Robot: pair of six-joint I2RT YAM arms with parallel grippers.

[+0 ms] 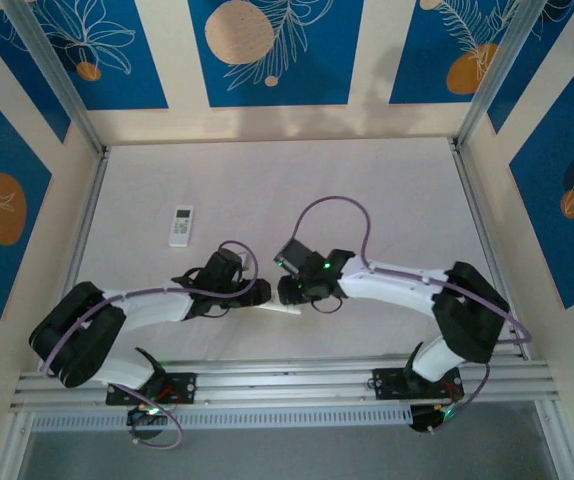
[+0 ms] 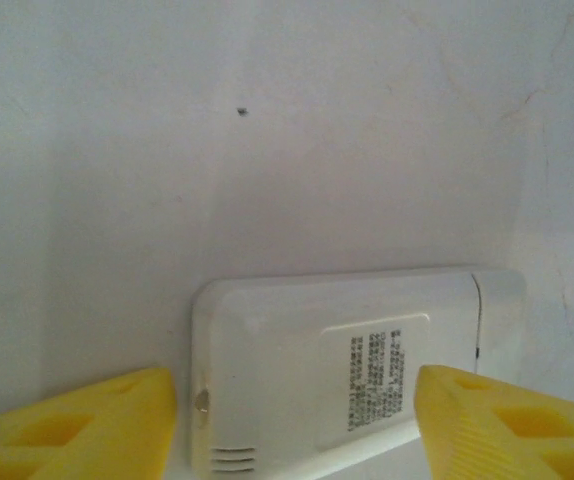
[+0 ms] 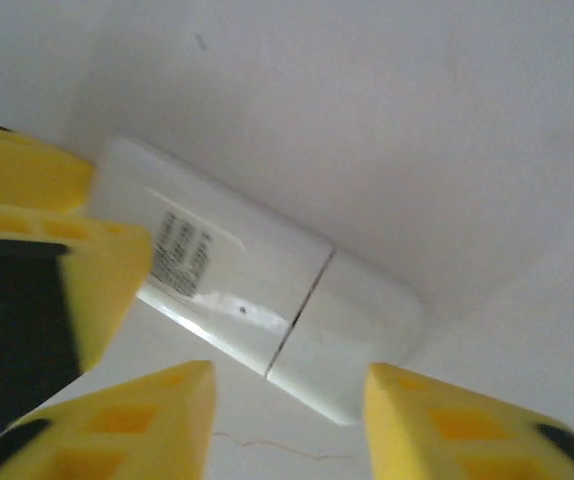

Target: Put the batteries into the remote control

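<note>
Left wrist view: left fingers (image 2: pixel 87 425) spread wide, the white remote control (image 2: pixel 347 370) label-side up between their tips, pale worktop (image 2: pixel 267 150) beyond. Right fingers (image 3: pixel 137 425), also wide, sit just short of its seamed end. Second remote (image 1: pixel 182 225) lies far-left.

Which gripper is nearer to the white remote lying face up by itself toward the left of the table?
Left. The left gripper sits to the right of that remote and closer to the arm bases; the right gripper is farther right, beyond the left one.
</note>
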